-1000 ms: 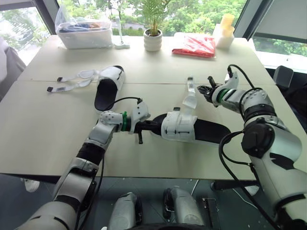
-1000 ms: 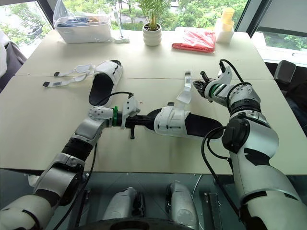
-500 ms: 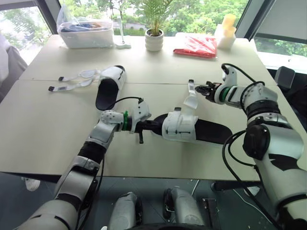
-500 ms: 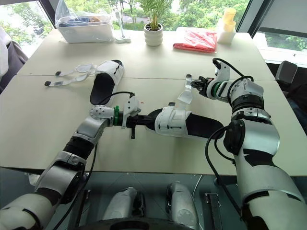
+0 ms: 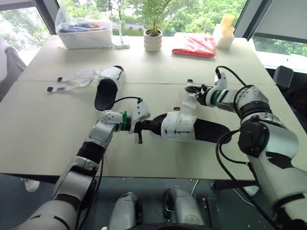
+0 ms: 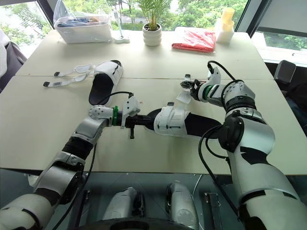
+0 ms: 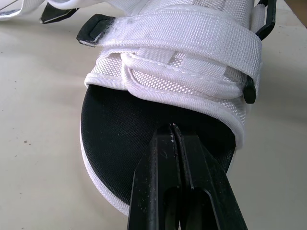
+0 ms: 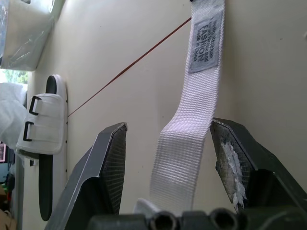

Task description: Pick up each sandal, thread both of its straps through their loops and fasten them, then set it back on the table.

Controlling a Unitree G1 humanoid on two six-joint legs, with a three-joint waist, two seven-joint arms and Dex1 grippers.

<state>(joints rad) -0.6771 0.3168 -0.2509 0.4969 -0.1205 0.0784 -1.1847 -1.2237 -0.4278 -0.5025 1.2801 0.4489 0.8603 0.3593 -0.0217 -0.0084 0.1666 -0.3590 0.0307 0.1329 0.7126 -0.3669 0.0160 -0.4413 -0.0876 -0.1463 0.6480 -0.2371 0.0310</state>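
The near sandal (image 5: 178,126), black sole with a white upper, lies at the table's middle. My left gripper (image 5: 143,127) is shut on nothing, its tips over the toe end of its sole (image 7: 124,143). One strap (image 7: 177,33) lies fastened across the upper. The other strap (image 8: 189,134) stands loose, rising toward the back right. My right gripper (image 8: 168,127) is open, with one finger on each side of this loose strap (image 5: 191,98). The second sandal (image 5: 109,86) lies at the back left, its two straps (image 5: 72,81) spread out loose to the left.
Along the far edge stand a clear plastic box (image 5: 85,32), a potted plant (image 5: 153,40), a red packet (image 5: 194,45) and a yellow-and-white bottle (image 5: 223,30). A chair (image 5: 284,74) stands off the table's right side.
My right gripper has opened and moved left, up to the loose strap, which now sits between its fingers. The left gripper and the sandal have stayed put.
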